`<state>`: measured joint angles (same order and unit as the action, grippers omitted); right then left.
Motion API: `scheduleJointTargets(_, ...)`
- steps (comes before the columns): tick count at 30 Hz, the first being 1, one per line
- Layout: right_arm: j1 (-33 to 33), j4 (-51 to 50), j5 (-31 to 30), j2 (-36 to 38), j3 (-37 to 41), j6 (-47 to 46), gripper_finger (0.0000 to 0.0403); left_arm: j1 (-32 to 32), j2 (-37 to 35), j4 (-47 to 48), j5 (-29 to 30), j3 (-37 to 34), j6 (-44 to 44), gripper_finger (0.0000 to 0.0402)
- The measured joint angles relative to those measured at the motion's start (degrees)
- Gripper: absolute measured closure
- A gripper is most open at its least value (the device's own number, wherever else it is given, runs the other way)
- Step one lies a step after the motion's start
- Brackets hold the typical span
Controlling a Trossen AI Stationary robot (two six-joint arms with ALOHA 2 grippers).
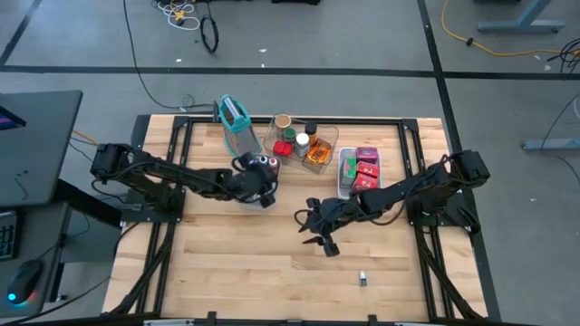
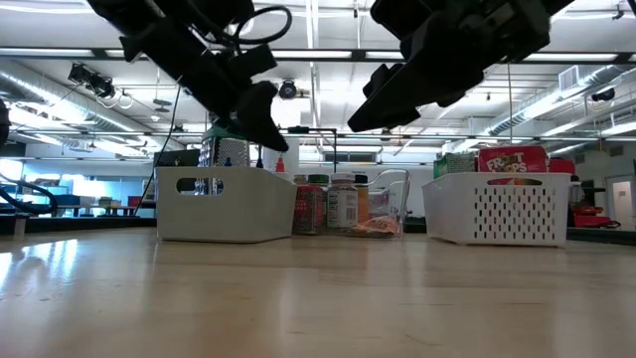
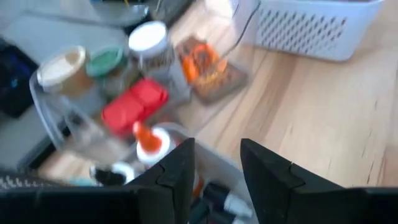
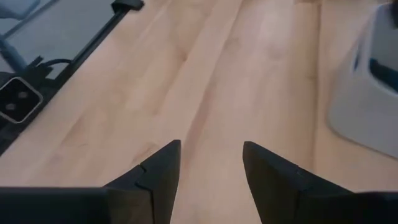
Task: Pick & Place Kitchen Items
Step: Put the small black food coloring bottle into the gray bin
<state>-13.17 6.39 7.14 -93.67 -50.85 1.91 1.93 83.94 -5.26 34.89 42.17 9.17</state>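
The kitchen items sit at the table's far side. Jars with tan, green and white lids and a red-lidded one stand in a clear tray (image 1: pixel 302 140). Red and pink packets (image 1: pixel 365 168) fill a white basket (image 1: pixel 345 187). Small capped vials and an orange-capped bottle (image 3: pixel 147 138) lie in a small white bin (image 2: pixel 227 204). One tiny vial (image 1: pixel 362 279) lies alone on the wood near the front edge. My left gripper (image 1: pixel 263 186) hovers open above the small bin, nothing between its fingers. My right gripper (image 1: pixel 313 228) hangs open over bare wood at mid-table.
An upright teal-rimmed holder (image 1: pixel 234 118) stands at the far edge, left of the clear tray. Black frame rails run along the table's sides. Bare wood stretches across the near half of the table, around the lone vial.
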Motion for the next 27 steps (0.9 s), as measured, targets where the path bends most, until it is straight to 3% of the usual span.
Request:
scheduleJointTargets(14,-8.12,-4.67,3.42,-0.02,0.0,-2.75,0.022,0.0,0.0,-3.84,0.01,3.2,-15.3,0.0271)
scheduleJointTargets(27,-15.89,-20.73,6.98,-0.02,0.0,-12.0,0.022,0.0,0.02,-19.74,0.04,3.22,-29.76,0.0271)
